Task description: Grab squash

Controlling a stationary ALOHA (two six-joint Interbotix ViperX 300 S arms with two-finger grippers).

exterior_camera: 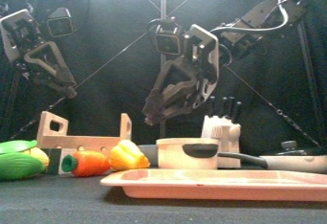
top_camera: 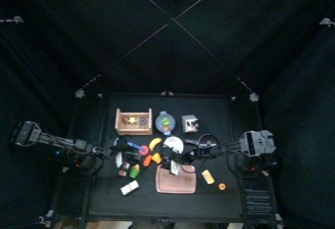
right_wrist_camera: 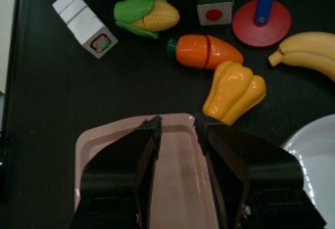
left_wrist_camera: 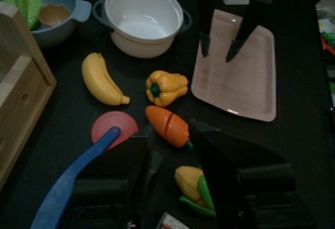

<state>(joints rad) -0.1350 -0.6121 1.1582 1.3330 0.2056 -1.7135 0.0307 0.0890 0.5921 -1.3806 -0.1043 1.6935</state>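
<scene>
The squash [left_wrist_camera: 165, 84] is a lobed yellow-orange piece lying on the black table between a banana [left_wrist_camera: 102, 76] and the pink tray [left_wrist_camera: 249, 76]. It also shows in the right wrist view [right_wrist_camera: 236, 91] and the front view [exterior_camera: 128, 155]. My left gripper [left_wrist_camera: 177, 160] is open, low over an ear of corn [left_wrist_camera: 194, 186], with an orange carrot piece [left_wrist_camera: 167, 125] between it and the squash. My right gripper [right_wrist_camera: 181, 127] hangs open above the pink tray [right_wrist_camera: 112, 174], just beside the squash.
A white pot [left_wrist_camera: 141, 18], a blue bowl [left_wrist_camera: 33, 13] and a wooden crate [left_wrist_camera: 20, 96] stand behind the food. A red disc with a blue handle [left_wrist_camera: 112, 130] lies by the carrot. Small white blocks [right_wrist_camera: 85, 22] sit near the corn [right_wrist_camera: 147, 13].
</scene>
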